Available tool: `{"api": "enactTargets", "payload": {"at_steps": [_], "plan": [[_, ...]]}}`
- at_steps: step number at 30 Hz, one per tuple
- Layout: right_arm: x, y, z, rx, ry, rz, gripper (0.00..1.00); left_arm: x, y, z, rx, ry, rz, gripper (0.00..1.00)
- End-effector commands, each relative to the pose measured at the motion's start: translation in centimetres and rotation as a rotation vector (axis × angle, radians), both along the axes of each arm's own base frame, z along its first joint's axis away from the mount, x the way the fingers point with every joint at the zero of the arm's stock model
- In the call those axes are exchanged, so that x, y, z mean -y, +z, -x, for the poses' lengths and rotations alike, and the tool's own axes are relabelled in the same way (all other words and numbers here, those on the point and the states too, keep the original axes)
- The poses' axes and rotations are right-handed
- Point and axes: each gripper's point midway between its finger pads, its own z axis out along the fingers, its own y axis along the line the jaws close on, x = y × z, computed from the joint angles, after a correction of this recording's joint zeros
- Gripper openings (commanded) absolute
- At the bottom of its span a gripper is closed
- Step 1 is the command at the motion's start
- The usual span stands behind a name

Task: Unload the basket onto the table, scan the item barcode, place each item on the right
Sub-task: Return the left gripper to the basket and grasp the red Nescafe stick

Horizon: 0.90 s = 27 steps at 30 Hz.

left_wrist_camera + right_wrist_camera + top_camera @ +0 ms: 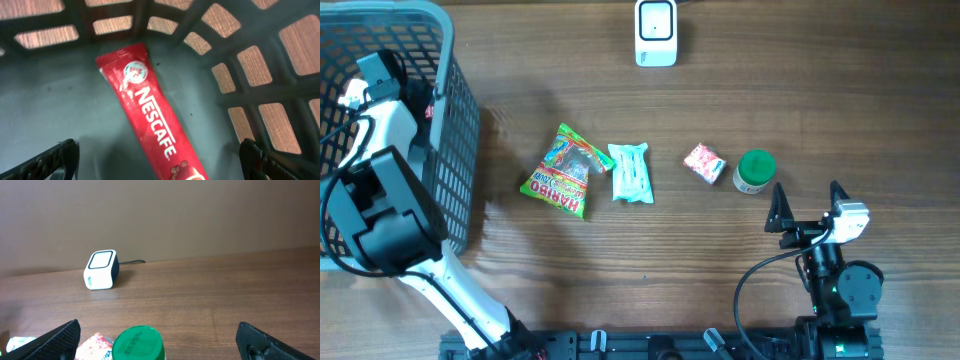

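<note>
The red Nescafe stick sachet [150,120] is lying flat on the floor of the grey plastic mesh basket [460,110], directly below and between the left gripper's [157,159] jaws, which are standing wide open and gripping nothing. The right gripper [807,195] is also gaping empty just behind the green-lidded jar [754,171], with the white box scanner [656,32] well ahead. The left arm seems to be lining up a pick. Next it is needing to descend, pinch the sachet across its width and carry it to the scanner.
</note>
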Motion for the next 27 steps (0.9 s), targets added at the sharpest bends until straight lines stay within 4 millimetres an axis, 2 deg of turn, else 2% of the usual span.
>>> {"api": "enactTargets", "payload": {"at_steps": [1,5,10,12,13,15,16,17,20,22,23,25,27], "plan": [[0.2,0.0,0.0,0.002,-0.011,0.002,1.0,0.9,-5.0,0.7,-0.182,-0.19,-0.026,1.0],[0.2,0.0,0.0,0.002,-0.011,0.002,1.0,1.2,-6.5,0.6,-0.273,-0.35,-0.085,1.0],[0.2,0.0,0.0,0.002,-0.011,0.002,1.0,1.7,-8.4,1.6,-0.337,-0.375,-0.056,0.98],[0.2,0.0,0.0,0.002,-0.011,0.001,1.0,2.1,-9.0,2.5,-0.374,-0.379,-0.03,0.71],[0.2,0.0,0.0,0.002,-0.011,0.002,1.0,2.3,-9.2,3.0,-0.392,-0.38,-0.015,0.52],[0.2,0.0,0.0,0.002,-0.011,0.002,1.0,2.8,-9.6,3.9,-0.428,-0.386,0.012,0.31],[0.2,0.0,0.0,0.002,-0.011,0.001,1.0,3.0,-9.8,4.5,-0.449,-0.386,0.029,0.15],[0.2,0.0,0.0,0.002,-0.011,0.002,1.0,3.3,-10.0,5.1,-0.466,-0.37,0.05,0.04],[0.2,0.0,0.0,0.002,-0.011,0.002,1.0,4.0,-10.3,6.7,-0.519,-0.351,0.099,0.04],[0.2,0.0,0.0,0.002,-0.011,0.002,0.99,4.2,-9.8,7.3,-0.536,-0.352,0.11,0.04],[0.2,0.0,0.0,0.002,-0.011,0.001,1.0,4.2,-8.7,7.3,-0.529,-0.348,0.106,0.04],[0.2,0.0,0.0,0.002,-0.011,0.002,1.0,4.0,-6.0,6.9,-0.478,-0.31,0.092,0.04],[0.2,0.0,0.0,0.002,-0.011,0.001,1.0,3.8,-1.8,6.2,-0.384,-0.252,0.066,0.04]]}}
